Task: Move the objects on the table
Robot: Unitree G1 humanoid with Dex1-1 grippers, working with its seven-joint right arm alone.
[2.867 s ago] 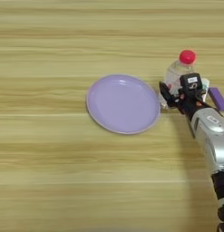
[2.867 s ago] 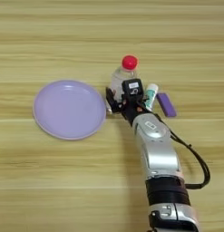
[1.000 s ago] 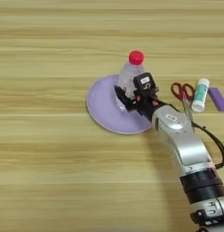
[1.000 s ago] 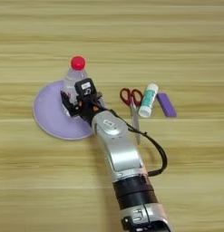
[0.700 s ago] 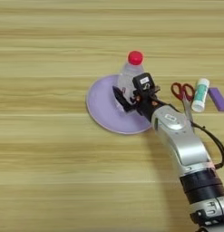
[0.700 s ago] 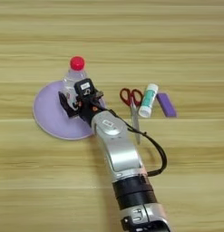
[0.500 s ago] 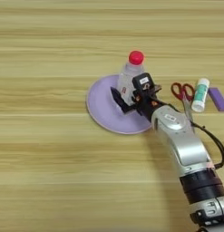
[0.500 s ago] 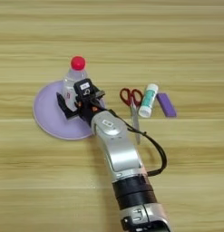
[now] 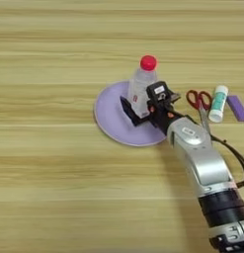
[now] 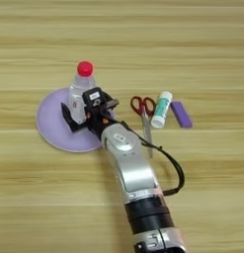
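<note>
- Bottle (image 9: pixel 141 85) first, in the left eye view: we see the clear plastic bottle with its red cap upright on the right half of the lavender plate (image 9: pixel 109 116), which lies near the middle of the bench (image 9: pixel 44 188). Our right hand (image 9: pixel 142 109) is open around the bottle low down, one black finger on its left side and the rest of the hand against its right. We judge it stays upright unheld while it rests on the plate.
- In the same view, the red-handled scissors (image 9: pixel 199 103), glue stick (image 9: pixel 218 102) and purple block (image 9: pixel 238 107) lie in a row toward the bench's right edge, well clear of the plate.
- In the right eye view, the bottle (image 10: pixel 80 92) stands on the plate (image 10: pixel 49 123) just ahead of and between the fingers of the hand (image 10: pixel 83 118); the silver forearm runs back to the bench's near edge. The scissors (image 10: pixel 142 109), glue stick (image 10: pixel 162 109) and block (image 10: pixel 181 114) sit to the right, untouched.
</note>
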